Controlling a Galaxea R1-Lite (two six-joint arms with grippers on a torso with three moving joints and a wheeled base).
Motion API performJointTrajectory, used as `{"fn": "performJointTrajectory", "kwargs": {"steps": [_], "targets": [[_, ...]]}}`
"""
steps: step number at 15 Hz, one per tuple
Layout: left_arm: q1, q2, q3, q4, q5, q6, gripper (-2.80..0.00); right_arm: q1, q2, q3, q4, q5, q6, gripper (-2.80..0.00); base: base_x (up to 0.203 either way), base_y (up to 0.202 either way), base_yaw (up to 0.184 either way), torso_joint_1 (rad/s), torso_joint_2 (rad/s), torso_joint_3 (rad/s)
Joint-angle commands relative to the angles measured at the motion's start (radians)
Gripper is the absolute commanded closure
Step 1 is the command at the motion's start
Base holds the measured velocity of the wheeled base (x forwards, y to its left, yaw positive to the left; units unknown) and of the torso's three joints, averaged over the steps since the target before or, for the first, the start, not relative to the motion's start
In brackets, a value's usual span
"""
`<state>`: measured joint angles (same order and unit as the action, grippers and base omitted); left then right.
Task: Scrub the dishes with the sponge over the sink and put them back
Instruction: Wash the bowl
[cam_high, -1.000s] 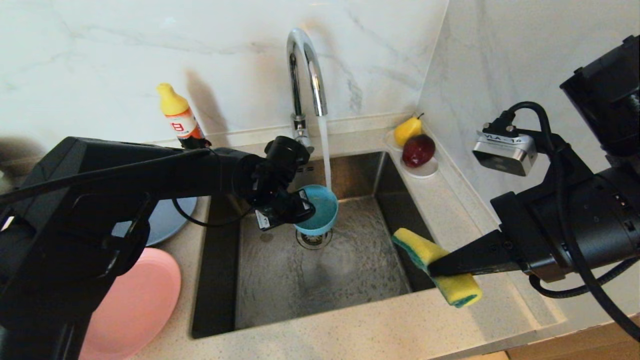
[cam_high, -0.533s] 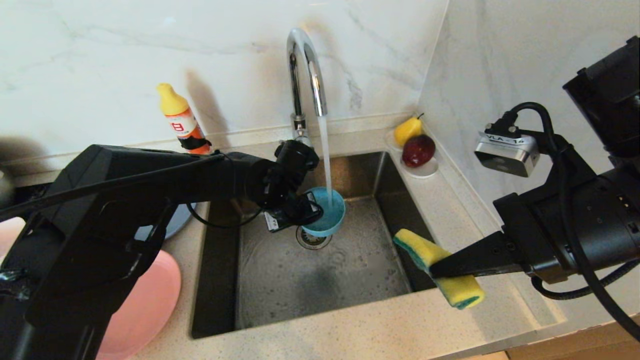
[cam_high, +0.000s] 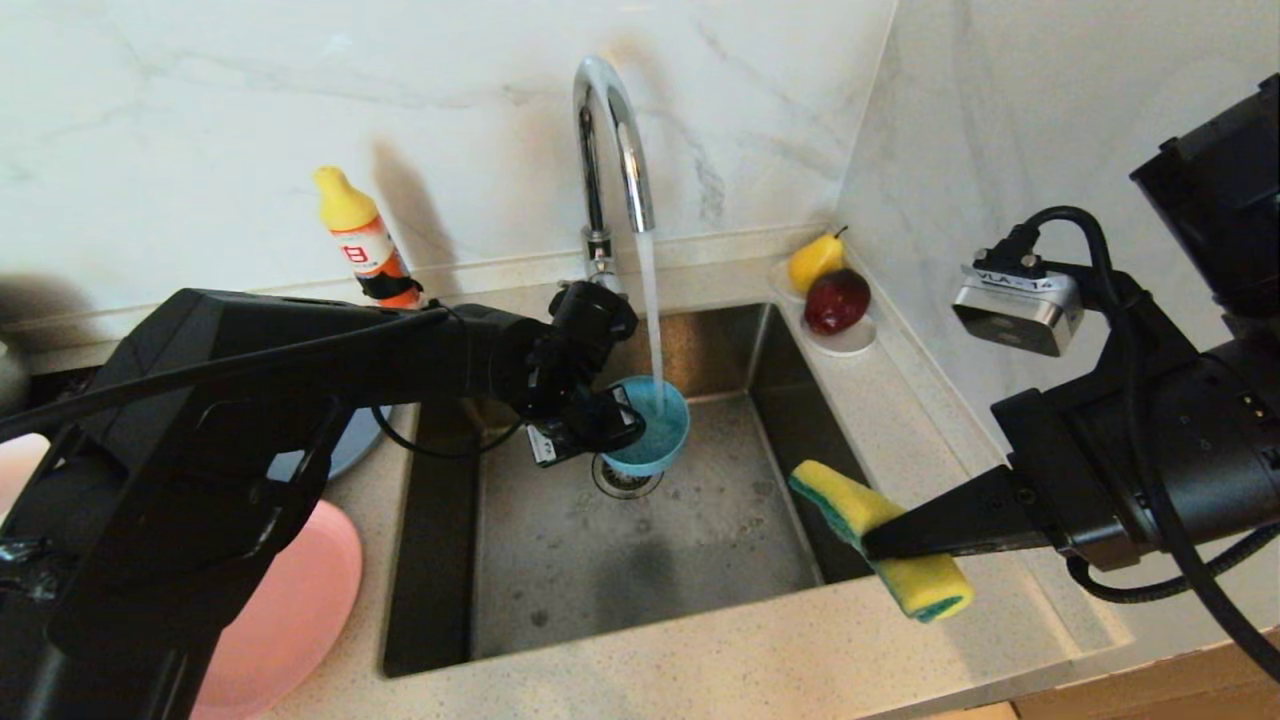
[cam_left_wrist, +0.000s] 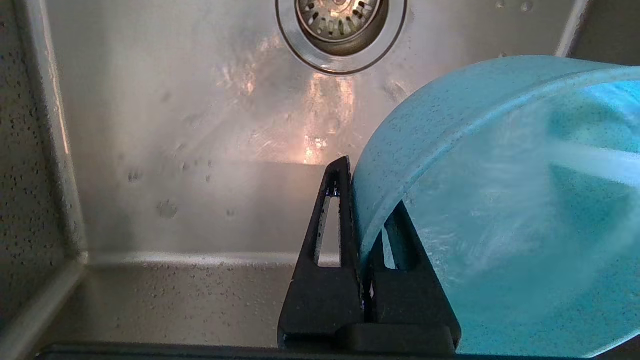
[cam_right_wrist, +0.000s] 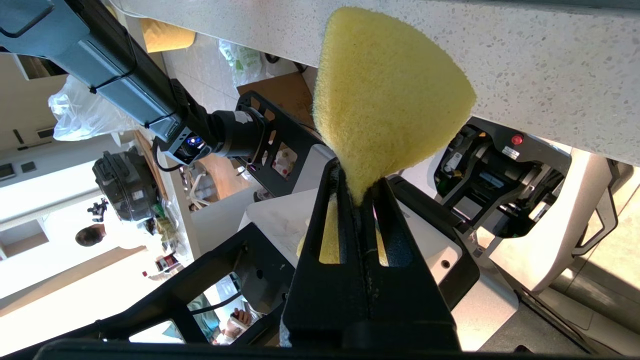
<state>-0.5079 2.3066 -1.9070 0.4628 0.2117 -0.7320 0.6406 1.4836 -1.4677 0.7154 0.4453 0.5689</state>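
My left gripper (cam_high: 612, 425) is shut on the rim of the teal bowl (cam_high: 655, 430), one finger inside and one outside. It holds the bowl tilted above the sink (cam_high: 650, 570), just over the drain (cam_high: 625, 480). Water from the tap (cam_high: 610, 130) runs into the bowl (cam_left_wrist: 500, 200), to the right of where my left gripper (cam_left_wrist: 367, 200) pinches the wall. My right gripper (cam_high: 880, 540) is shut on the yellow and green sponge (cam_high: 925, 585), held in the air over the sink's front right corner. In the right wrist view the sponge (cam_right_wrist: 390, 90) fans out beyond my right gripper (cam_right_wrist: 357, 190).
A pink plate (cam_high: 290, 610) and a grey-blue plate (cam_high: 345, 445) lie on the counter left of the sink, partly behind my left arm. An orange bottle with a yellow cap (cam_high: 360, 240) stands at the back wall. A white saucer with fruit (cam_high: 830, 305) sits in the back right corner.
My left arm shifted a little, carrying the teal bowl slightly right, further under the stream. The sheet of water on the sink floor has thinned. The right arm and sponge stayed put.
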Motion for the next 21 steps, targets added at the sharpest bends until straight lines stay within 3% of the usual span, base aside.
{"fn": "performJointTrajectory", "kwargs": {"steps": [1, 5, 8, 11, 13, 15, 17, 21], "targets": [[0.0, -0.006, -0.001, 0.002, 0.002, -0.006, 0.0, 0.001, 0.0, 0.001, 0.004, 0.003, 0.003, 0.0, 0.0, 0.0, 0.0, 0.0, 0.0, 0.0], [0.0, -0.028, 0.013, 0.004, 0.004, -0.005, 0.0, 0.001, 0.0, 0.002, 0.004, 0.003, 0.003, 0.0, 0.0, 0.0, 0.0, 0.0, 0.0, 0.0], [0.01, -0.114, 0.078, -0.004, 0.073, 0.011, 0.0, -0.003, 0.009, 0.012, 0.002, 0.001, 0.002, 0.0, 0.0, 0.0, 0.0, 0.0, 0.0, 0.0], [0.026, -0.266, 0.152, -0.012, 0.104, 0.054, 0.0, -0.004, 0.016, 0.012, -0.006, 0.001, 0.003, 0.0, 0.0, 0.0, 0.0, 0.0, 0.0, 0.0], [0.031, -0.368, 0.219, -0.076, 0.155, 0.105, 0.0, -0.003, 0.021, 0.015, -0.019, 0.003, 0.006, 0.0, 0.0, 0.0, 0.0, 0.0, 0.0, 0.0], [0.033, -0.462, 0.342, -0.208, 0.212, 0.19, 0.0, -0.001, 0.025, 0.017, -0.019, 0.003, 0.006, 0.0, 0.0, 0.0, 0.0, 0.0, 0.0, 0.0], [0.034, -0.533, 0.477, -0.365, 0.227, 0.274, 0.0, -0.001, 0.029, 0.024, -0.02, 0.003, 0.006, 0.0, 0.0, 0.0, 0.0, 0.0, 0.0, 0.0], [0.035, -0.633, 0.773, -0.897, 0.234, 0.518, 0.0, 0.005, 0.032, 0.037, -0.025, 0.003, 0.006, 0.0, 0.0, 0.0, 0.0, 0.0, 0.0, 0.0]]}}
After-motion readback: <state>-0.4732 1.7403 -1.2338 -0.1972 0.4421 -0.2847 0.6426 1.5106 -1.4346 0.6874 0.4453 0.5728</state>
